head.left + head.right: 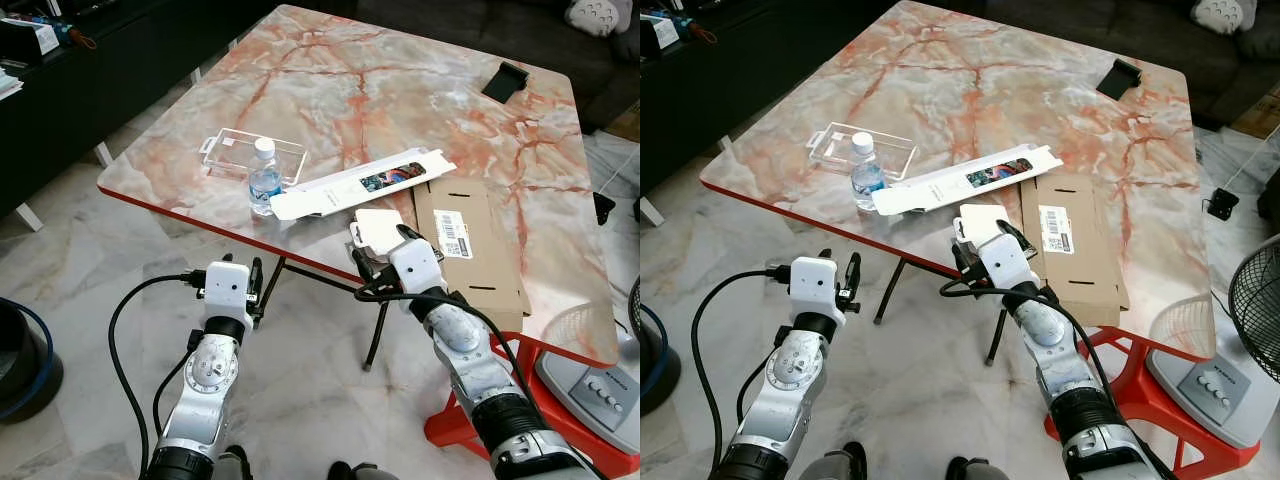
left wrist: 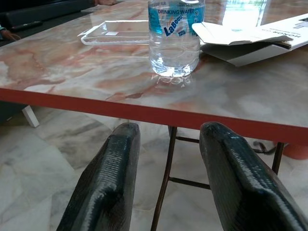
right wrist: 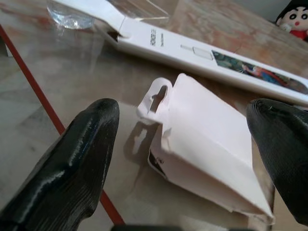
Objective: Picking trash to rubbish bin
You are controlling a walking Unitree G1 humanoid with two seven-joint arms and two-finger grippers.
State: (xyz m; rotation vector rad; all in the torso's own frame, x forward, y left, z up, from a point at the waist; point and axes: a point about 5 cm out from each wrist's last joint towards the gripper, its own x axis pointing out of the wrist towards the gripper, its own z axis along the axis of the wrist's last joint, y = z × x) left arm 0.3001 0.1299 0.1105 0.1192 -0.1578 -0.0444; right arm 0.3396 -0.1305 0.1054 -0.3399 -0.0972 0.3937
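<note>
A small white box (image 3: 202, 144) with a hang tab lies at the marble table's (image 1: 330, 90) near edge. My right gripper (image 1: 383, 250) is open, one finger on each side of that box. Behind it lies a long white box (image 1: 362, 182), and to its right a flat cardboard sheet (image 1: 468, 243). A small water bottle (image 1: 264, 178) stands upright beside a clear plastic tray (image 1: 252, 155). My left gripper (image 1: 257, 280) is open with nothing between its fingers. It hangs below and in front of the table edge, pointing toward the bottle (image 2: 174, 36).
A black object (image 1: 505, 82) rests at the table's far right. A dark round bin (image 1: 20, 350) stands on the floor at the left. A fan (image 1: 1250, 300) and a red plastic stool stand at the right. Dark furniture lines the far left.
</note>
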